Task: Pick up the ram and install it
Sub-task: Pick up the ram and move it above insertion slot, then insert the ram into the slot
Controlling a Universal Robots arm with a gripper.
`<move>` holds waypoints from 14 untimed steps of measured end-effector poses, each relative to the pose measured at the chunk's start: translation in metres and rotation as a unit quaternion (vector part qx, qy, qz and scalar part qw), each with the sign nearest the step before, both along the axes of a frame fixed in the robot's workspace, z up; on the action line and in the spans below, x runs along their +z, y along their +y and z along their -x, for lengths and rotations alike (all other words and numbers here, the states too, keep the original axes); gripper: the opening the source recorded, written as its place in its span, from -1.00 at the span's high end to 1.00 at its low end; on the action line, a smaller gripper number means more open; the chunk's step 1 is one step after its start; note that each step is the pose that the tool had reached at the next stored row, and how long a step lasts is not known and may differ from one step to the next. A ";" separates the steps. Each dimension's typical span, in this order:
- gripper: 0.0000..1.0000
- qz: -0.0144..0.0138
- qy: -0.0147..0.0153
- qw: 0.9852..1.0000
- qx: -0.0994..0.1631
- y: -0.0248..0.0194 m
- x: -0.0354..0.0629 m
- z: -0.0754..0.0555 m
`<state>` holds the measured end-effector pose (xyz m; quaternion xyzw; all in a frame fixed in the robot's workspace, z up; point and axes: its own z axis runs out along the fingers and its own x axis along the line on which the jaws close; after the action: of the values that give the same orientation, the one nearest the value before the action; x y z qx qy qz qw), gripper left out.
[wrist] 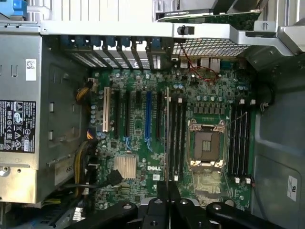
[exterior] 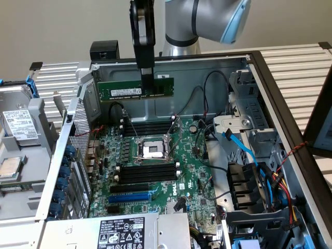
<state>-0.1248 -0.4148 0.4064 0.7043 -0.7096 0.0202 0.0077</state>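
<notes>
From where I stand, the pick-up looks done and the install has not begun: the gripper (exterior: 148, 85) hangs over the open computer case (exterior: 270, 78), its fingers pinched closed on the top edge of the ram (exterior: 116, 89). The green stick hangs level and on edge, label facing out. It is in the air in front of the case's far wall, well above the motherboard (exterior: 197, 181) and touching nothing else. In the wrist view the ram (wrist: 167, 138) seems to show edge-on as a thin line running out from the gripper (wrist: 168, 193), lying just beside the black memory slots (wrist: 177, 136) next to the CPU socket (wrist: 206, 145). All the black slots look empty. I'd judge that seating it calls for the stick's bottom edge to sit squarely over one slot, parallel to it, before any downward press.
</notes>
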 end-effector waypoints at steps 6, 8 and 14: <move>0.76 0.000 0.001 1.000 0.000 0.0033 0.0000 -0.004; 0.76 0.000 0.001 1.000 0.000 0.0033 0.0000 -0.005; 0.76 0.000 0.001 1.000 0.000 0.0053 -0.0093 -0.005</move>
<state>-0.1198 -0.4095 0.3972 0.7043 -0.7096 0.0197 0.0082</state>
